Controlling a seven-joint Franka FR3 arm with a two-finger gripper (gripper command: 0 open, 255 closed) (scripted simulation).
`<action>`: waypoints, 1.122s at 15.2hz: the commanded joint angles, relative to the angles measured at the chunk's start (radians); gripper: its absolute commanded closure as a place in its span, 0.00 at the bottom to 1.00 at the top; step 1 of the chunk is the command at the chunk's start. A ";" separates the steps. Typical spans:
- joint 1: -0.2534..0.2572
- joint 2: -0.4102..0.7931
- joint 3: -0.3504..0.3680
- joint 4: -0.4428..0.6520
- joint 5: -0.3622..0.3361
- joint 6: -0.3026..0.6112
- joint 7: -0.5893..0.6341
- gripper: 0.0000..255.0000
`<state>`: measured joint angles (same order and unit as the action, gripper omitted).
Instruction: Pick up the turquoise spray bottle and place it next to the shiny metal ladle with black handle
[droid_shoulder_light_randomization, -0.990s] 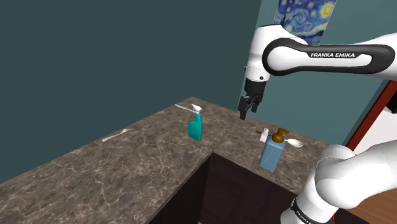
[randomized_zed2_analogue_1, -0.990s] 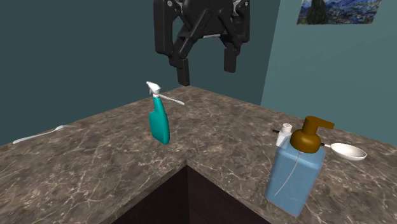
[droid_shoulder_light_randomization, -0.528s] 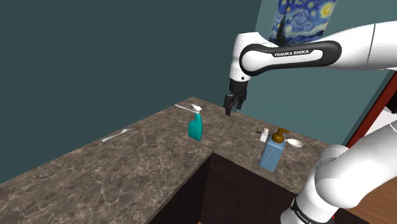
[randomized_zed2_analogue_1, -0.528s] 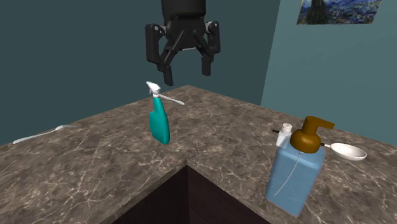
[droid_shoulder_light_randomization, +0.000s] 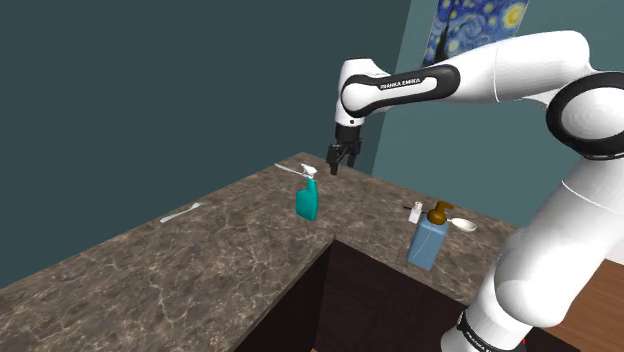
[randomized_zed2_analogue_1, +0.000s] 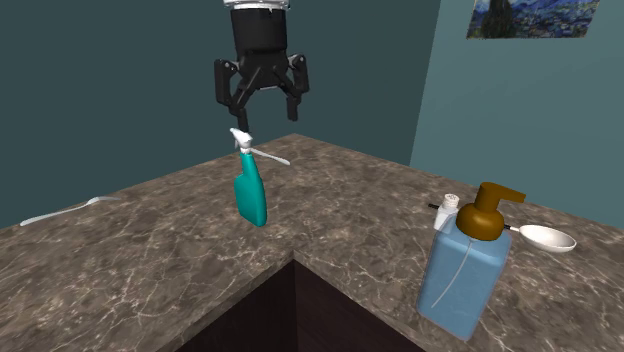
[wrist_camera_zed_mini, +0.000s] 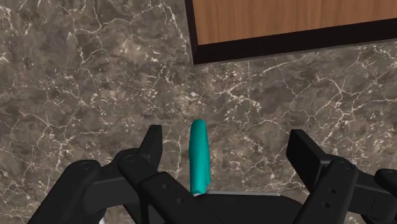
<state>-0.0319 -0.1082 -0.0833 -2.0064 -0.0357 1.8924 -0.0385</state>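
The turquoise spray bottle (droid_shoulder_light_randomization: 307, 199) (randomized_zed2_analogue_1: 251, 192) with a white trigger head stands upright on the dark marbled counter (droid_shoulder_light_randomization: 200, 262). My gripper (droid_shoulder_light_randomization: 340, 164) (randomized_zed2_analogue_1: 268, 118) hangs open just above and slightly behind the bottle's head, not touching it. In the wrist view the bottle (wrist_camera_zed_mini: 199, 156) appears from above, closer to one finger than the other of the open gripper (wrist_camera_zed_mini: 229, 148). The ladle (droid_shoulder_light_randomization: 465, 226) (randomized_zed2_analogue_1: 546, 238), with a pale bowl and a dark handle, lies behind the blue soap dispenser, far from the bottle.
A blue soap dispenser (droid_shoulder_light_randomization: 428, 238) (randomized_zed2_analogue_1: 465, 268) with a brown pump stands near the ladle, with a small white shaker (randomized_zed2_analogue_1: 449, 203) beside it. A white spoon (droid_shoulder_light_randomization: 186, 211) lies further along the counter. A thin white utensil (randomized_zed2_analogue_1: 271, 156) lies behind the bottle. The counter has a dark recess (droid_shoulder_light_randomization: 350, 300).
The arm has swung towards the shoulder view's left and further from the camera, bringing the open gripper from over the counter's middle to just above the spray bottle. Nothing else moved.
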 joint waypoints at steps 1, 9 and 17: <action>-0.002 0.080 -0.006 0.069 0.012 0.012 -0.018 0.00; -0.027 0.415 -0.013 0.434 0.064 -0.020 -0.088 0.00; -0.033 0.497 -0.011 0.459 0.076 0.036 -0.100 0.00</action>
<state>-0.0658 0.3878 -0.0943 -1.5340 0.0396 1.9129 -0.1389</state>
